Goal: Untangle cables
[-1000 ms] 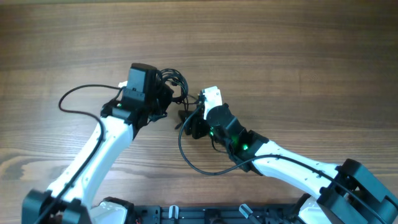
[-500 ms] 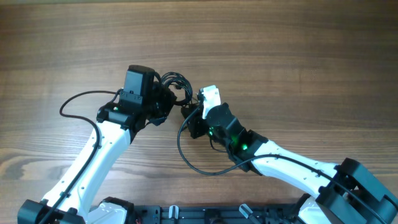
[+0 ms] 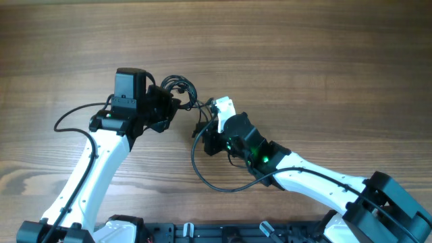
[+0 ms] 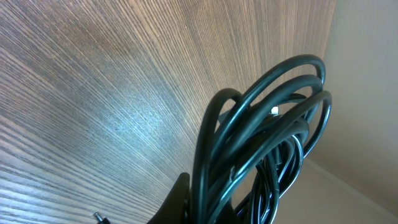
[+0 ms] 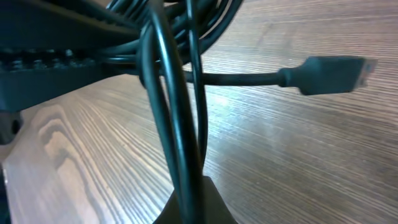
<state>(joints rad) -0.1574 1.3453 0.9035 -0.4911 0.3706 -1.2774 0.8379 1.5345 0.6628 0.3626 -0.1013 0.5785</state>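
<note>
The cables (image 3: pixel 181 88) form a dark coiled bundle at the middle of the table. My left gripper (image 3: pixel 170 103) is shut on the bundle's left side. In the left wrist view the cables' loops (image 4: pixel 273 124) rise from the shut left gripper (image 4: pixel 211 213), and a small plug tip (image 4: pixel 96 216) hangs above the wood. Just right of the bundle, my right gripper (image 3: pixel 204 128) is shut on cable strands. The right wrist view shows those cable strands (image 5: pixel 177 124) running up from the right gripper (image 5: pixel 189 208), with a flat plug end (image 5: pixel 333 74) hanging to the right.
Each arm's own thicker black cable shows in the overhead view: the right arm's cable (image 3: pixel 202 172) loops in front of its gripper and the left arm's cable (image 3: pixel 71 116) arcs to the left. Dark fixtures (image 3: pixel 202 233) line the table's near edge. Bare wood (image 3: pixel 304 54) lies behind.
The left arm has pulled the bundle to the left, away from the right gripper. The right gripper has closed on cable strands and stayed roughly in place.
</note>
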